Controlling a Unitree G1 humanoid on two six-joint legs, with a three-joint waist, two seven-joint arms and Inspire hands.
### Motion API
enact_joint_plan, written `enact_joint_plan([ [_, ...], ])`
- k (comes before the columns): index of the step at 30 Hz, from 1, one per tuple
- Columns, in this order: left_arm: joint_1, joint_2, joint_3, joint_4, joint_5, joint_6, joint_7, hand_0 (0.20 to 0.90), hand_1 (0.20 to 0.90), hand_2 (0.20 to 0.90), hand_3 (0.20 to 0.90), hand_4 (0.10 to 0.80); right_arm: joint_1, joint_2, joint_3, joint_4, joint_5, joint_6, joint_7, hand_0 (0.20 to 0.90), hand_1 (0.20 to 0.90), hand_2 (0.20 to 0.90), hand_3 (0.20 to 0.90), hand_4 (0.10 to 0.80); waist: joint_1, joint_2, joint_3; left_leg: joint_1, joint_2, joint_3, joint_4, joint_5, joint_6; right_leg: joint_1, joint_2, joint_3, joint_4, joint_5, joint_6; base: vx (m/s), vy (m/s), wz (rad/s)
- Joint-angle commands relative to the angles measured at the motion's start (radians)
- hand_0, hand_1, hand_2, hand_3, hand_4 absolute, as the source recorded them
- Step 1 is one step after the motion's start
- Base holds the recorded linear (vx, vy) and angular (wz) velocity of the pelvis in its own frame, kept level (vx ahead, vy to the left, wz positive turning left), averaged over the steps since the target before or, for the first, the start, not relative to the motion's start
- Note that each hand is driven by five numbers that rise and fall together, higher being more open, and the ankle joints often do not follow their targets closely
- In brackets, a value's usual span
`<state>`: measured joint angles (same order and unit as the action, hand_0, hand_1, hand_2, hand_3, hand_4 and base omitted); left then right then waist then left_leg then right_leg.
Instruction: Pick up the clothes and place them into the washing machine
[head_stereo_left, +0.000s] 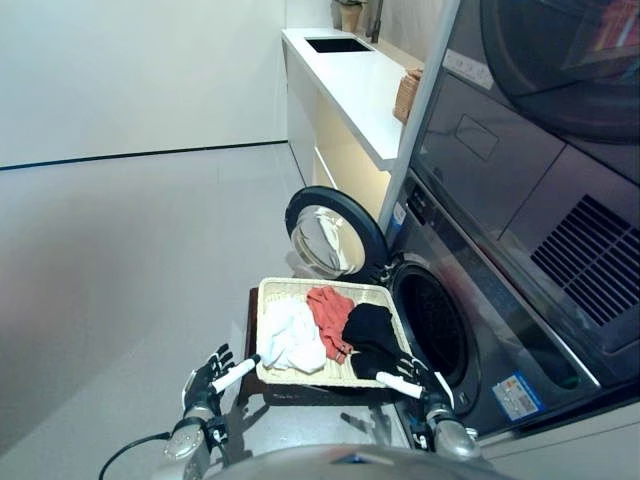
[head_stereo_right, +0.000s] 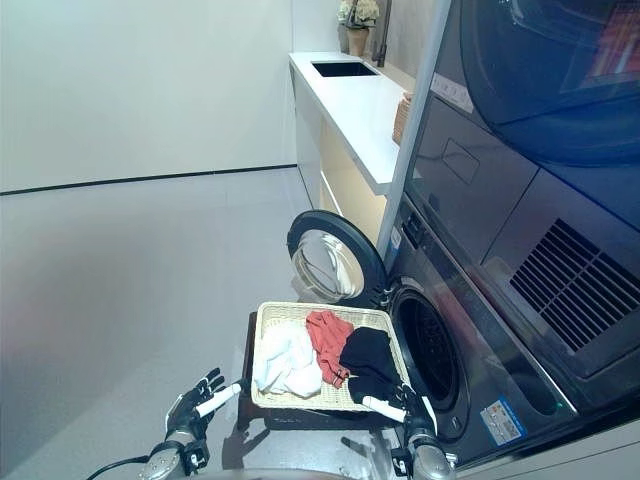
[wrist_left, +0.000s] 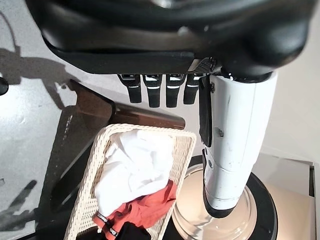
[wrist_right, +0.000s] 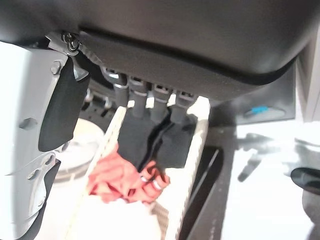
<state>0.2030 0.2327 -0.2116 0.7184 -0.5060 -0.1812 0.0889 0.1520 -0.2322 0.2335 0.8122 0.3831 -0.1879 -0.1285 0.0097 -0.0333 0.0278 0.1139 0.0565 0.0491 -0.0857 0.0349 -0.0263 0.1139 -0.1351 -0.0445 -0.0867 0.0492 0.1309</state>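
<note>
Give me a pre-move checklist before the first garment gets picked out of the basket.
1. Washer door swung open: ok.
2. Drum opening free of obstruction: ok.
3. Basket holds white cloth, red cloth, black cloth: ok.
4. Left hand open, beside the basket's near corner: ok.
5. Right hand open over the black cloth: ok.
6. Right hand touching the cloth: cannot tell.

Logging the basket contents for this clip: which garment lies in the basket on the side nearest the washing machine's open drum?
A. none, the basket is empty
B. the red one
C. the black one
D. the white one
C: in the wicker basket the black garment lies next to the open drum, the red garment sits in the middle, and the white garment lies on the far side.
</note>
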Motion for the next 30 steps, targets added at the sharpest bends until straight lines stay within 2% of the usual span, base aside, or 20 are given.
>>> enact_joint_plan([
  [1,-0.108,0.008,0.014,0.015,0.009,-0.065,-0.008,0.900,0.900,0.900,0.900,0.800,-0.108,-0.023,-0.025,-0.031,0.014,-0.062,0.005,0.900,0.900,0.900,0.900,0.800,0.002,0.016,0.019,-0.006,-0.018,-0.052,-0.002,-0.046,-0.019,-0.042,0.031,-0.061,-0.001,0.038,-0.005,0.000,0.000,0.00],
  [11,-0.108,0.003,0.020,0.014,-0.003,-0.067,-0.005,0.900,0.900,0.900,0.900,0.800,-0.105,-0.022,-0.025,-0.033,0.016,-0.064,0.004,0.900,0.900,0.900,0.900,0.800,0.001,0.015,0.021,-0.006,-0.020,-0.053,-0.002,-0.048,-0.018,-0.042,0.028,-0.060,-0.001,0.038,-0.003,0.000,0.000,0.00],
  [19,-0.105,0.007,0.017,0.026,0.023,-0.056,-0.009,0.900,0.900,0.900,0.900,0.800,-0.100,-0.023,-0.026,-0.031,0.011,-0.053,0.014,0.900,0.900,0.900,0.900,0.800,-0.007,0.023,0.024,0.021,-0.032,-0.042,-0.002,-0.062,0.004,-0.053,0.009,-0.031,0.077,0.016,-0.009,0.010,0.018,0.00],
  [22,-0.106,0.010,0.019,0.025,0.024,-0.056,-0.007,0.900,0.900,0.900,0.900,0.800,-0.101,-0.023,-0.025,-0.036,0.009,-0.051,0.014,0.900,0.900,0.900,0.900,0.800,-0.009,0.025,0.028,0.025,-0.032,-0.042,-0.002,-0.057,0.003,-0.053,0.012,-0.024,0.081,0.010,-0.011,0.010,0.006,0.00],
  [30,-0.102,0.005,0.024,0.035,0.018,-0.045,-0.009,0.900,0.900,0.900,0.900,0.800,-0.091,-0.021,-0.027,-0.034,0.002,-0.047,0.014,0.900,0.900,0.900,0.900,0.800,-0.006,0.021,0.021,0.035,-0.018,-0.050,-0.002,-0.057,-0.006,-0.036,0.018,-0.048,0.082,-0.003,-0.011,0.025,-0.006,0.00],
])
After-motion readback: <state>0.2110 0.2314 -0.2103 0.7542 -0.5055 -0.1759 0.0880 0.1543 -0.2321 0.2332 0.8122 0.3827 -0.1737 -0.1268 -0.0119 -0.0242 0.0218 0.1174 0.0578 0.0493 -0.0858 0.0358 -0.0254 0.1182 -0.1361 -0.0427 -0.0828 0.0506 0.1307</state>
